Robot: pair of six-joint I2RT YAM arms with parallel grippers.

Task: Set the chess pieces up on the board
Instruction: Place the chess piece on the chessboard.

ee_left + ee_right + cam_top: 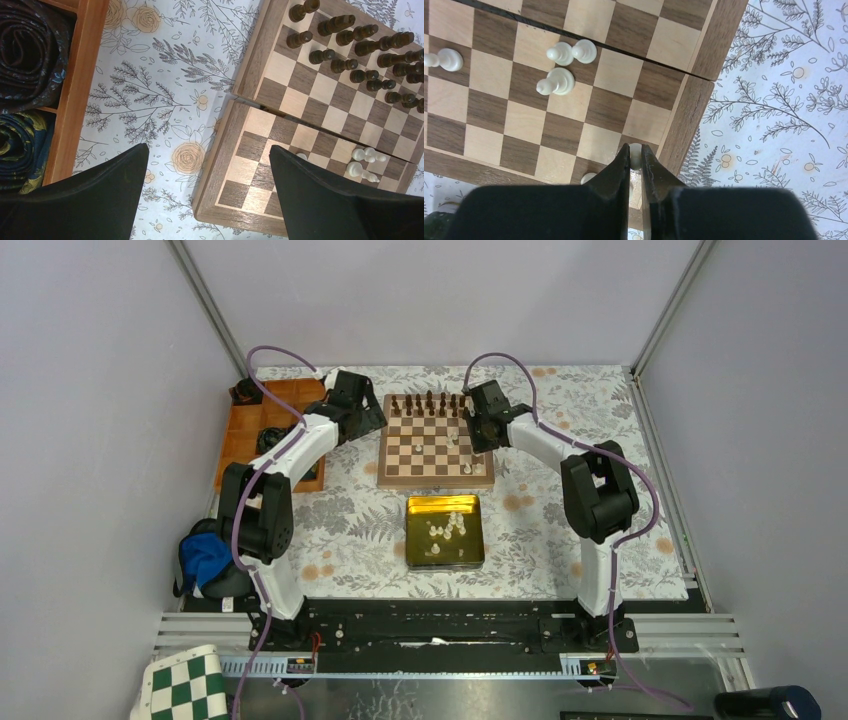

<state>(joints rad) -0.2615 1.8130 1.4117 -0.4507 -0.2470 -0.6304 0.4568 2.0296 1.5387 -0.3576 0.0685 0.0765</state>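
The wooden board [436, 480] lies at the table's centre back, with dark pieces along its far rows. A few cream-white pieces [558, 82] stand on its right half and also show in the left wrist view [362, 172]. Several more cream pieces [447, 529] lie in a gold tin [444, 558]. My right gripper [635, 156] is shut on a cream-white piece [635, 154] over the board's corner square by the rim; another cream piece [588, 177] peeks out beside the left finger. My left gripper [209, 172] is open and empty over the table just left of the board.
An orange wooden compartment tray [236, 445] with rolled dark cloths [27, 47] sits left of the board. A floral cloth [560, 400] covers the table. A green-and-white checkered mat [185, 685] lies at the near left, and a blue cloth [205, 558] by the left arm's base.
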